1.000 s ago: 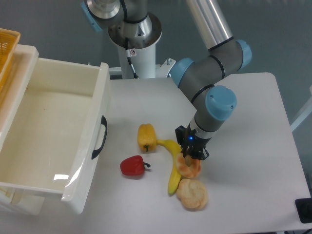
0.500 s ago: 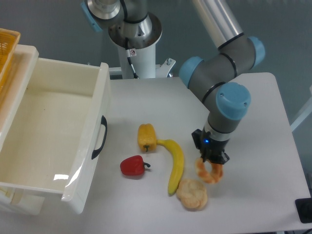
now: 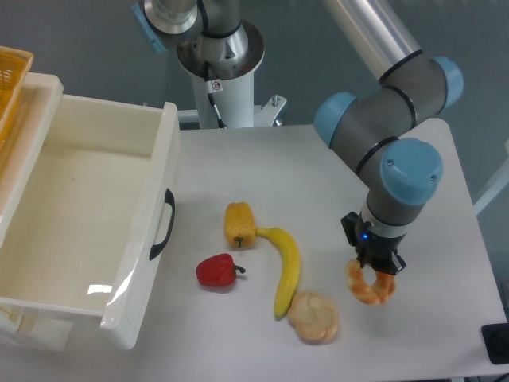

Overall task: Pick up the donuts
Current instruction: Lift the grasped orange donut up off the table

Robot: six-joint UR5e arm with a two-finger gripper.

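1. Since the earlier frames the gripper [image 3: 375,270] has carried the donuts [image 3: 369,284] rightward, away from the banana [image 3: 287,269] and past the round bun [image 3: 313,317], so the ring now hangs to the right of both, apart from them.
2. Nearest the camera, a dark object [image 3: 496,342] is cut off by the lower right corner and cannot be identified.
3. Just beyond, the bun lies on the table [image 3: 445,199], its left edge close to the banana's lower tip; whether they touch is unclear.
4. Clamped on the donuts' upper part, the gripper's fingers are mostly hidden by the wrist and the ring itself; only the orange lower arc shows clearly. The ring clears the tabletop.
5. Left of the banana sit a red pepper [image 3: 216,271] and, further back, a yellow pepper [image 3: 239,225] touching the banana's stem end.
6. At far left a white bin [image 3: 95,215] with a black handle is cropped by the frame, and an orange basket [image 3: 12,72] shows only a corner.
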